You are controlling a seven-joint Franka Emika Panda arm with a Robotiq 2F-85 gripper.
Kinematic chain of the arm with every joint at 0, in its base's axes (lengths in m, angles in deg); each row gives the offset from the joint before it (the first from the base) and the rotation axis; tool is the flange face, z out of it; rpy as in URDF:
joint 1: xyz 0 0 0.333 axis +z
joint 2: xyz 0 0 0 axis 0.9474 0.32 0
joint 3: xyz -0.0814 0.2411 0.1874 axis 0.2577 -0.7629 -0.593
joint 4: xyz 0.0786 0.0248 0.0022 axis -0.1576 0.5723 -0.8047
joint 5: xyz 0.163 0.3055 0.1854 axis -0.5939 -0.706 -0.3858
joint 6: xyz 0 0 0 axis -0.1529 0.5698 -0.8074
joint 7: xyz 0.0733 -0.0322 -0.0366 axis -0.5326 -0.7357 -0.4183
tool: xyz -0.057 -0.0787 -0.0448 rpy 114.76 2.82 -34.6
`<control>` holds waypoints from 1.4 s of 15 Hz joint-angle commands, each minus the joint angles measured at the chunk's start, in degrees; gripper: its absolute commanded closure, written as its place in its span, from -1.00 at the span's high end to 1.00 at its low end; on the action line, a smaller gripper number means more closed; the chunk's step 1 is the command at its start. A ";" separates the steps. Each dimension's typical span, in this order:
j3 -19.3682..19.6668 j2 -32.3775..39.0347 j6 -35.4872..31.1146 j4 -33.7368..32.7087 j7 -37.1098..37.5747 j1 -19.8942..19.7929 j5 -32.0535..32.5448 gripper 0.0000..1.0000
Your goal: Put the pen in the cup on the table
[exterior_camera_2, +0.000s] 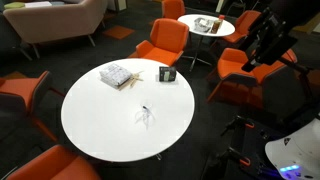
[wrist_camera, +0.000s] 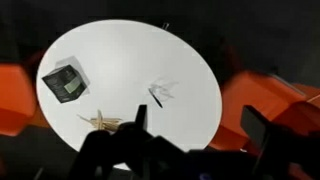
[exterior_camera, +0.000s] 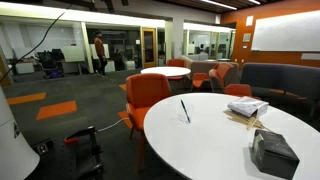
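Observation:
The thin dark pen [exterior_camera: 185, 110] rests near the middle of the large round white table [exterior_camera: 210, 145]. It shows in both exterior views and the wrist view [exterior_camera_2: 145, 115] [wrist_camera: 156, 98]. A faint see-through shape [wrist_camera: 166, 88] sits right beside the pen; I cannot tell whether it is a cup. My gripper [wrist_camera: 198, 125] is open and empty. It hangs high above and off to the side of the table [wrist_camera: 120, 50], over its edge. In an exterior view the dark arm and gripper [exterior_camera_2: 256, 52] are at the upper right, far from the table [exterior_camera_2: 100, 120].
A dark boxy object [exterior_camera: 272, 152] [exterior_camera_2: 167, 74] [wrist_camera: 65, 83] and a pale packet with wooden sticks [exterior_camera: 247, 107] [exterior_camera_2: 115, 75] [wrist_camera: 103, 122] lie near the table's rim. Orange chairs [exterior_camera_2: 165, 42] ring the table. A smaller round white table [exterior_camera_2: 208, 24] stands behind.

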 commanded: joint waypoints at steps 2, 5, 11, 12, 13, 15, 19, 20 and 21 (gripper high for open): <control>0.46 0.12 0.11 -0.13 0.39 0.65 0.42 1.00; 0.46 0.12 0.11 -0.13 0.39 0.65 0.42 1.00; 5.46 5.63 -8.49 0.88 -5.23 1.14 -0.99 1.00; 6.82 7.23 -9.95 1.21 -7.63 1.45 -1.27 1.00; 9.06 9.36 -12.03 1.65 -13.12 2.55 -1.63 1.00; 11.37 14.05 -15.70 1.97 -21.15 2.94 -0.32 1.00; 15.24 25.11 -22.53 -0.04 -37.41 3.83 -0.53 1.00; 15.99 27.43 -23.37 -0.90 -41.58 4.09 -1.24 1.00; 16.63 30.11 -23.85 -2.38 -46.04 3.94 -1.72 1.00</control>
